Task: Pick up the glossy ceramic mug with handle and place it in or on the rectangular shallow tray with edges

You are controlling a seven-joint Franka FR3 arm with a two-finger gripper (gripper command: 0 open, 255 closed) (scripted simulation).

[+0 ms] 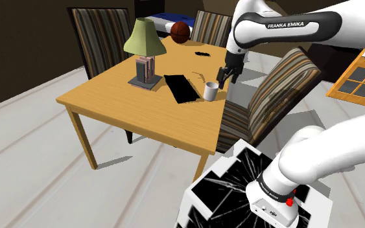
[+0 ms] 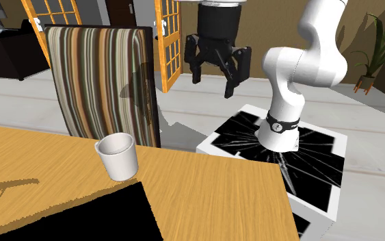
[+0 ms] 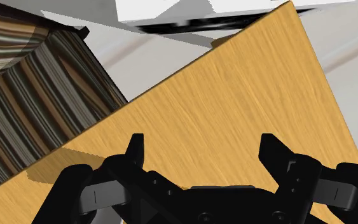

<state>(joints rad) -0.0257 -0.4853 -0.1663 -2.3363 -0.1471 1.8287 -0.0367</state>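
A plain white mug stands upright on the wooden table, near the edge by the striped chair; I cannot make out its handle. Right beside it, toward the shoulder view's left, lies a flat black rectangular tray. My black gripper hangs open and empty in the air, above the mug and a little to its right in the shoulder view, touching nothing. In the wrist view the fingers stand wide apart over bare table top near its corner.
A green-shaded lamp stands left of the tray and a brown ball lies at the table's far end. Striped chairs ring the table; one is close to the mug's edge. The stand is in front, at the table's near right.
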